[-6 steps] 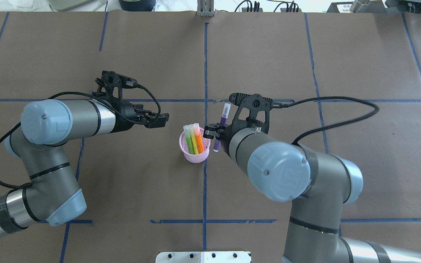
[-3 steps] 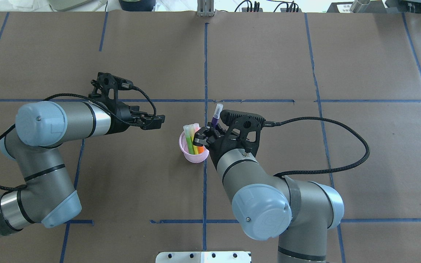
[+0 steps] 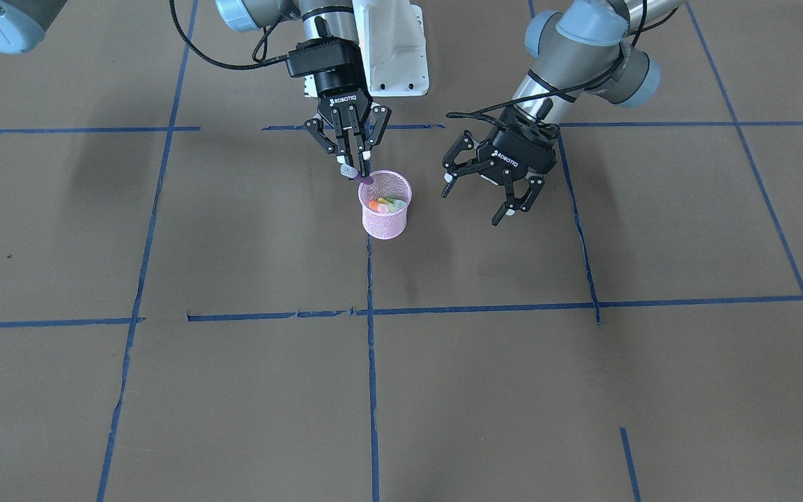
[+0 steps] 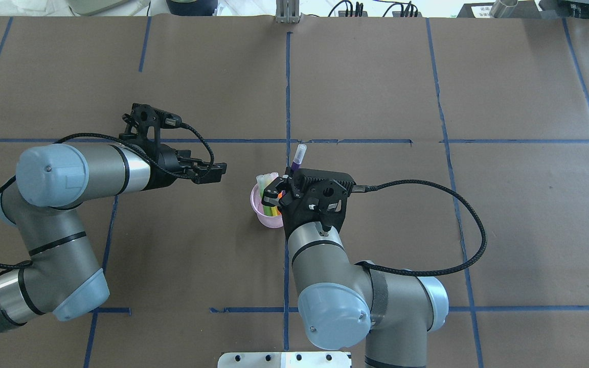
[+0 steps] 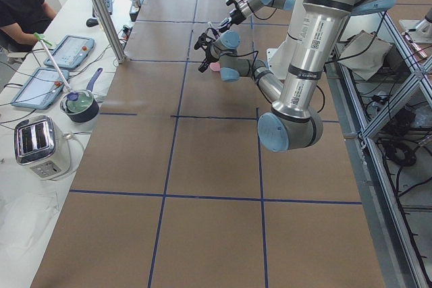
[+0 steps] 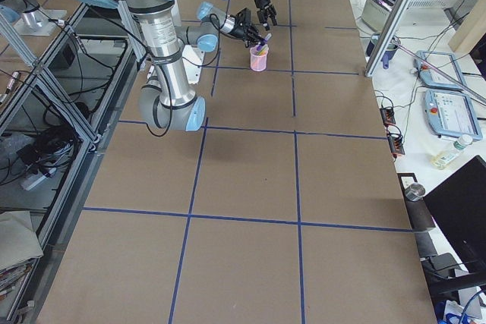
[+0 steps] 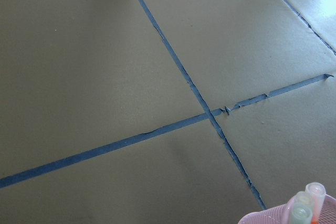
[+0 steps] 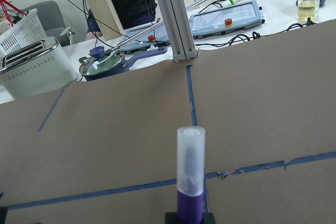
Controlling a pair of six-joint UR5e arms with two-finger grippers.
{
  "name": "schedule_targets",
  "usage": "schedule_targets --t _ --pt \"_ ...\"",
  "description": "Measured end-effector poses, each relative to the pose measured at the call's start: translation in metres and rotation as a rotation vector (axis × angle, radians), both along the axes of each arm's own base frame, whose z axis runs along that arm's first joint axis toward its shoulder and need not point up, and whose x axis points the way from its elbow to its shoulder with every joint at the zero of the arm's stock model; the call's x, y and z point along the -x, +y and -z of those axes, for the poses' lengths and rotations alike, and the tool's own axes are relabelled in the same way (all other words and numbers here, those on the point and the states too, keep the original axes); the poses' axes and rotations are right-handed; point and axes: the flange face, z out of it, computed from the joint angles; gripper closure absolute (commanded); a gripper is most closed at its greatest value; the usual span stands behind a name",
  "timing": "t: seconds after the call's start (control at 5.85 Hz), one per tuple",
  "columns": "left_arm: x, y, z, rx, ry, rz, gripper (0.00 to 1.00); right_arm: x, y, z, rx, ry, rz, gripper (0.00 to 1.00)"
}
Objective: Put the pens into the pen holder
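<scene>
The pen holder (image 4: pixel 259 207) stands upright near the centre of the table (image 4: pixel 376 76), at a blue tape line (image 4: pixel 287 92). It contains three pens (image 3: pixel 386 205), green, yellow and orange, caps up. The right gripper (image 3: pixel 355 169) is positioned above the holder's rim, its fingers clamped on a purple pen (image 4: pixel 298 157). This pen is tilted: its lower end is at the rim and its clear cap points up and away. The left gripper (image 3: pixel 472 203) hangs to the holder's left, apart from it, fingers spread wide.
</scene>
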Motion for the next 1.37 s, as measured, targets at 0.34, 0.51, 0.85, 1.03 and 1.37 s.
schedule_targets --t 0.34,0.51,0.85,1.03,1.37 --pt "0.0 0.0 0.0 0.0 0.0 0.0 0.01 0.006 0.0 -0.004 -0.008 -0.003 0.005 0.0" --pt "-0.001 0.0 -0.001 0.001 -0.002 -0.001 0.01 0.005 0.001 -0.002 -0.009 -0.009 0.016 0.0" --pt "0.001 -0.003 -0.024 -0.02 -0.069 -0.015 0.01 -0.025 -0.009 0.002 0.006 -0.01 0.139 0.0" --pt "0.013 -0.009 -0.052 -0.071 -0.153 -0.025 0.01 -0.05 -0.028 -0.016 0.042 0.008 0.222 0.0" --pt "0.072 -0.03 -0.131 -0.062 -0.367 -0.072 0.01 -0.124 -0.095 -0.075 0.16 0.08 0.443 0.0"
